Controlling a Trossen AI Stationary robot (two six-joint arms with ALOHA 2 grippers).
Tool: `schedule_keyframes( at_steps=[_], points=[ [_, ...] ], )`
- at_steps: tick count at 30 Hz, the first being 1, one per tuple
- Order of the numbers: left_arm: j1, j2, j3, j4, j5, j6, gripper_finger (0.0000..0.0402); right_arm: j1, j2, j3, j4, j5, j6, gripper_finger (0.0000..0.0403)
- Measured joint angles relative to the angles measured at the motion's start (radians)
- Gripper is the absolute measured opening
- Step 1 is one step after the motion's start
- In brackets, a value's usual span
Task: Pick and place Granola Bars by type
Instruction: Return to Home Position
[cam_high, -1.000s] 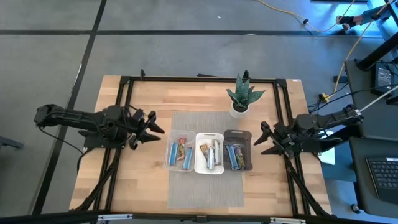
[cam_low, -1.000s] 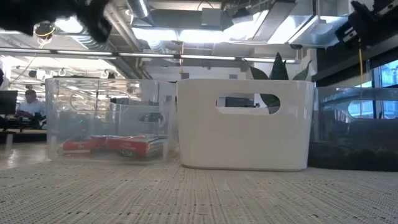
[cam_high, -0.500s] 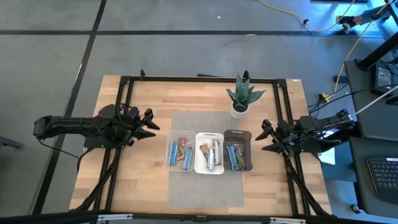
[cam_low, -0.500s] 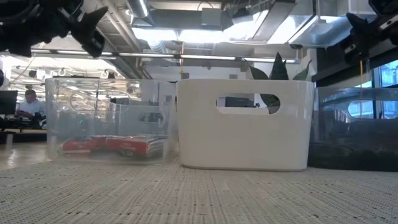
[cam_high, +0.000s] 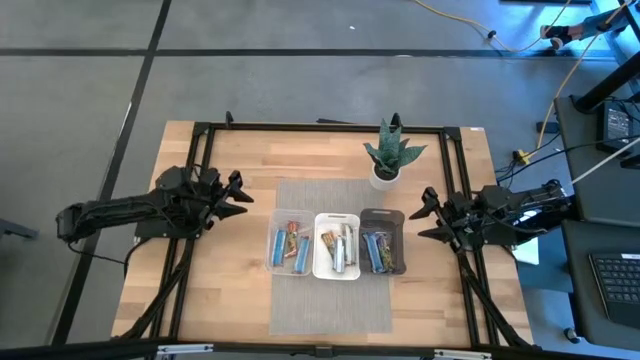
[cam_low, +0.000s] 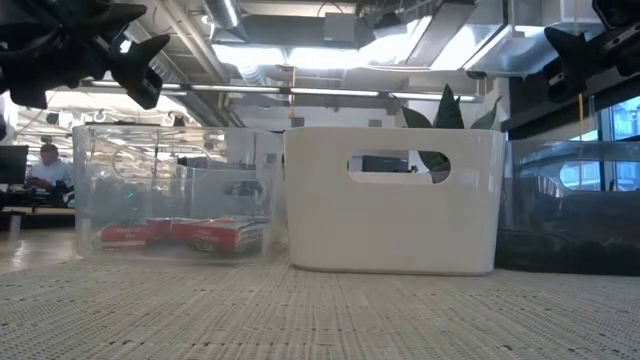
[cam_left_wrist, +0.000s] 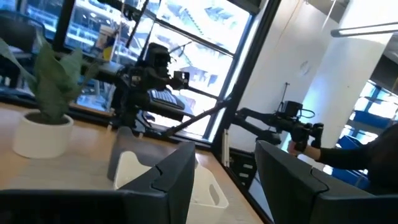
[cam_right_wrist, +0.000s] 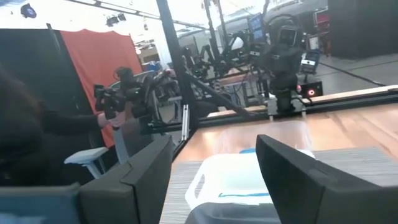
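The granola bars lie sorted in three bins on the grey mat: red and blue ones in the clear bin (cam_high: 289, 246), silver and blue ones in the white bin (cam_high: 337, 247), blue and dark ones in the dark grey bin (cam_high: 381, 243). In the low view red-brown bars (cam_low: 180, 233) rest flat on the clear bin's floor. My left gripper (cam_high: 240, 196) hovers open, left of the bins and raised off the table. My right gripper (cam_high: 425, 217) hovers open, right of the dark bin. Neither holds anything.
A potted green plant (cam_high: 390, 155) stands behind the bins near the table's far edge. The grey mat (cam_high: 330, 300) extends bare toward the near edge. Black frame rails (cam_high: 195, 160) run along the table's sides. People sit in the room beyond.
My left gripper has drawn back from the clear bin toward the table's left and slightly far edge, staying open. My right gripper has shifted slightly toward the far edge. The bars and bins have not moved.
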Motion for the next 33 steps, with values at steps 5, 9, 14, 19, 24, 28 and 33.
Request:
schedule_keyframes(
  at_steps=[5, 9, 14, 19, 24, 28, 33],
  points=[
    [0.097, -0.039, 0.000, -0.007, 0.106, -0.028, 0.0162, -0.021, 0.000, 0.000, -0.019, 0.000, 0.002, 0.0236],
    [0.169, -0.071, 0.000, -0.008, 0.201, -0.063, 0.0162, -0.035, 0.000, 0.000, -0.034, 0.000, 0.000, 0.0236],
    [0.241, -0.110, 0.000, -0.010, 0.269, -0.099, 0.0162, -0.035, 0.000, 0.000, -0.035, 0.001, -0.002, 0.0236],
    [0.285, -0.135, 0.000, -0.041, 0.299, -0.115, 0.0162, -0.035, 0.000, 0.001, -0.076, 0.059, 0.001, 0.0236],
    [0.289, -0.136, 0.000, -0.039, 0.306, -0.115, 0.0162, -0.035, 0.000, 0.001, -0.070, 0.078, 0.002, 0.0236],
    [0.289, -0.148, 0.000, -0.038, 0.303, -0.139, 0.0162, -0.035, -0.001, 0.001, -0.079, 0.078, 0.006, 0.0236],
    [0.266, -0.168, 0.000, -0.042, 0.105, -0.099, 0.0162, -0.035, -0.001, 0.001, -0.086, 0.118, 0.029, 0.0236]
  ],
)
